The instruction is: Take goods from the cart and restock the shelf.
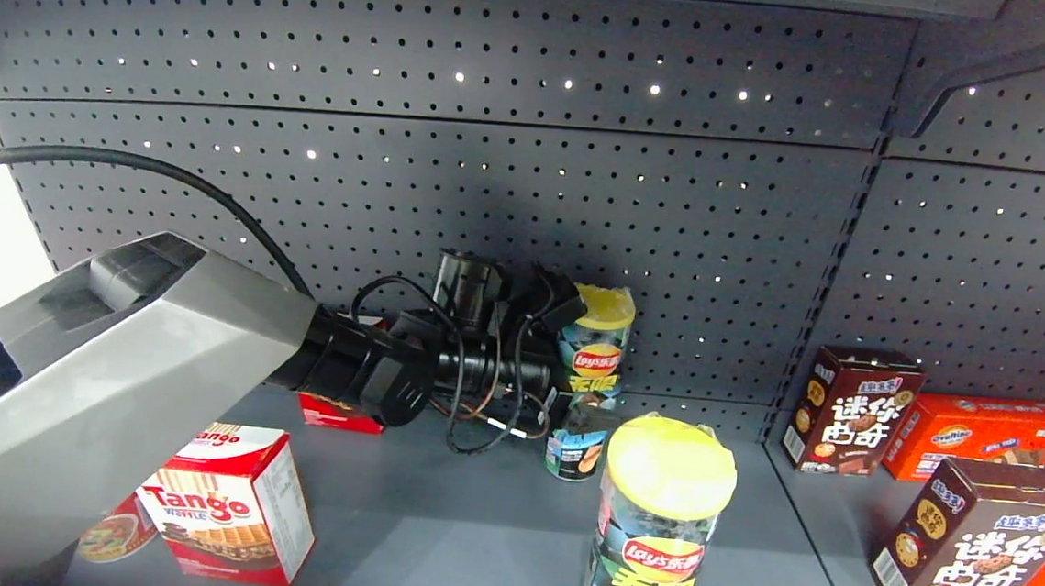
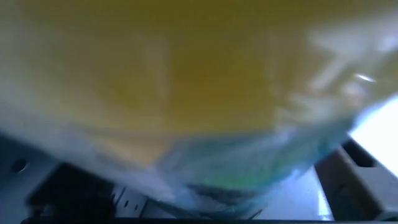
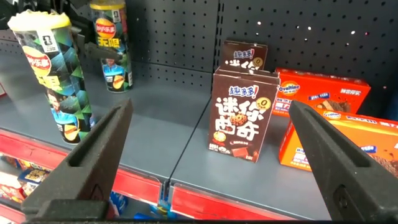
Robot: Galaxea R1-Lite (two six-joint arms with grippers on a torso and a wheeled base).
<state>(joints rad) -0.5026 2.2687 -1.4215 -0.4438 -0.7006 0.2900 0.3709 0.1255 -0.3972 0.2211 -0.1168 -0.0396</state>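
Left pincer (image 1: 580, 365) open beside chips can (image 1: 606, 308); right pincer (image 3: 211, 171) apart. A bump may topple it onto second can (image 1: 661, 523) near left pincer.

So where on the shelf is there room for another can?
The biggest bare patch of shelf lies between the wafer box and the front can. A narrower gap sits between that can and the front brown box. Crowded: the right end with orange boxes, and around the back can beside the left gripper.
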